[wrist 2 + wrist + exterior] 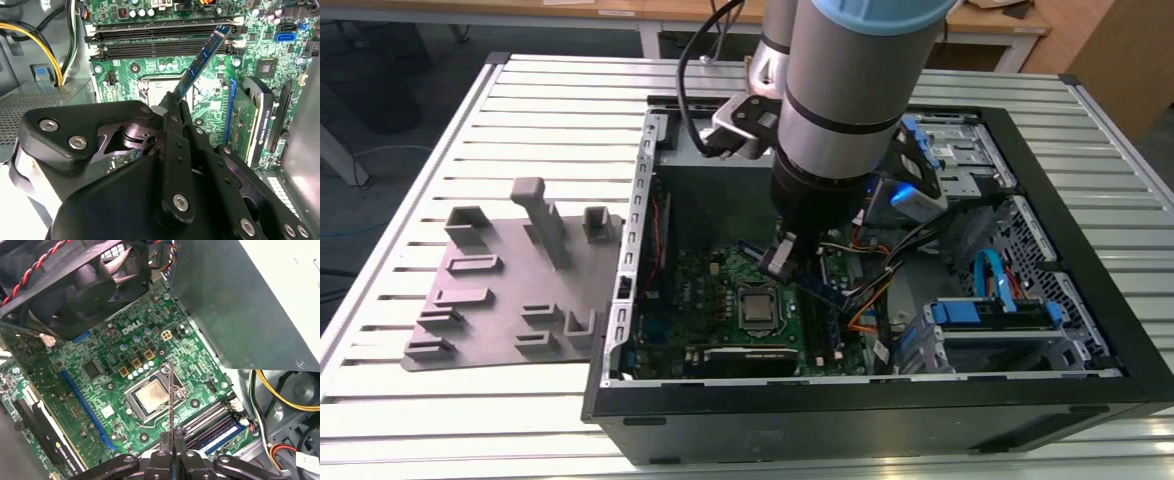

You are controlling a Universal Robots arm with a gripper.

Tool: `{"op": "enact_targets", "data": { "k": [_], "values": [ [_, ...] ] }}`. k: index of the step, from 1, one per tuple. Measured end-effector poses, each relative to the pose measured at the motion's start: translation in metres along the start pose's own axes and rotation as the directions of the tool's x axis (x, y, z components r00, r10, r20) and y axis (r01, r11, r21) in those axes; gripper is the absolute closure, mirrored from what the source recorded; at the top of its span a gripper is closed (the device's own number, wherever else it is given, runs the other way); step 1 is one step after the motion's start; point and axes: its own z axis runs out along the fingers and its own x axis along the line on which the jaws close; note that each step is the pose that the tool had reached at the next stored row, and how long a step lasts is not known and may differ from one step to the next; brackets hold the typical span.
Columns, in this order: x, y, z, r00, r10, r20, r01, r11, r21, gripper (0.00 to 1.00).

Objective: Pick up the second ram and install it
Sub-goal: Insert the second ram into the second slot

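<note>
Fan (95, 280), power supply (240, 305) flank end effector (171, 440), second ram (171, 390); motherboard (110, 360) open above.

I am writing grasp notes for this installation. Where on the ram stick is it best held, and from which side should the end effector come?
Pinch the second ram across its two flat faces near the middle, as the end effector does now: it is thin, so only the faces give grip. Come from the open side of the case, above the motherboard.
</note>
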Motion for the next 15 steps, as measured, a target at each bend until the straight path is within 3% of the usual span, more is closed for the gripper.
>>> {"op": "enact_targets", "data": {
  "k": [15],
  "values": [
    [0.0, 0.0, 0.0002, 0.9966, 0.082, 0.0032, -0.082, 0.9966, 0.0033, 0.89]
  ]
}}
